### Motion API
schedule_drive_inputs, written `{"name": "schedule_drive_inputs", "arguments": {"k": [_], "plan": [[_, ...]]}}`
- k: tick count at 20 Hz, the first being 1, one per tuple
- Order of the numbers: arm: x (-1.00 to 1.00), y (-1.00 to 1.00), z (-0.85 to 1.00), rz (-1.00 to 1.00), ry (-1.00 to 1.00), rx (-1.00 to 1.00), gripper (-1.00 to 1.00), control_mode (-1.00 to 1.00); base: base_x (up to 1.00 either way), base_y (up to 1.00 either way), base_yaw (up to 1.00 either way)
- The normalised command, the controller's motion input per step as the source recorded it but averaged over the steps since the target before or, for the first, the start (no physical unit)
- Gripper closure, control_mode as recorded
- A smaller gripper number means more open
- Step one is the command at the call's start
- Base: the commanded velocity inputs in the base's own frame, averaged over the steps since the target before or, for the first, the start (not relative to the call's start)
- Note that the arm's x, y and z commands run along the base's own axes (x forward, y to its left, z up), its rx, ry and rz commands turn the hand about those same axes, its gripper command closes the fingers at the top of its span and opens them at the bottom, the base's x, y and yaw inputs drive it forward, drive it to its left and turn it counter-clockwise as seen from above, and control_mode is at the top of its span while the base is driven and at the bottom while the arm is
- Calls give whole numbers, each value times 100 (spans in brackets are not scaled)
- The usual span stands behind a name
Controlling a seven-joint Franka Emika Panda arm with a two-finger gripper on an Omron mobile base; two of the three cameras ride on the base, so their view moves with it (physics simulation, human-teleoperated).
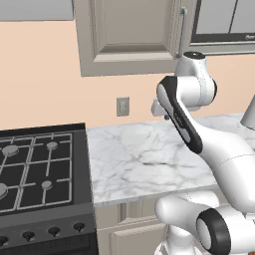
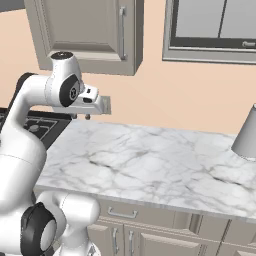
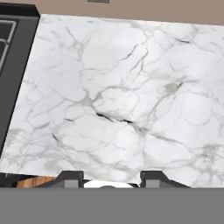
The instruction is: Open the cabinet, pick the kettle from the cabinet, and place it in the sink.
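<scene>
One step is in hand: opening the cabinet (image 2: 90,35), which hangs shut on the wall above the counter (image 2: 150,155). The gripper (image 3: 108,176) hovers over bare marble, jaws parted and empty. It should rise, turn toward the bar handle (image 2: 122,32), straddle it squarely, then pull outward along the door's arc.

White marble counter (image 1: 134,159), black gas stove (image 1: 40,169) at its left, wall outlet (image 1: 122,106), panelled-door cabinet (image 2: 215,30)
</scene>
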Motion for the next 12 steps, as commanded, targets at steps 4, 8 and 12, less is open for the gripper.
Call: {"name": "schedule_drive_inputs", "arguments": {"k": [4, 8, 12], "plan": [[-2, 0, 0, 0, -1, 0, -100, -100, 0, 0, 0], [-18, -2, 0, 0, -23, 2, -100, -100, 0, 0, 0], [-20, -6, 9, 0, -24, 3, -100, -100, 0, 0, 0]]}}
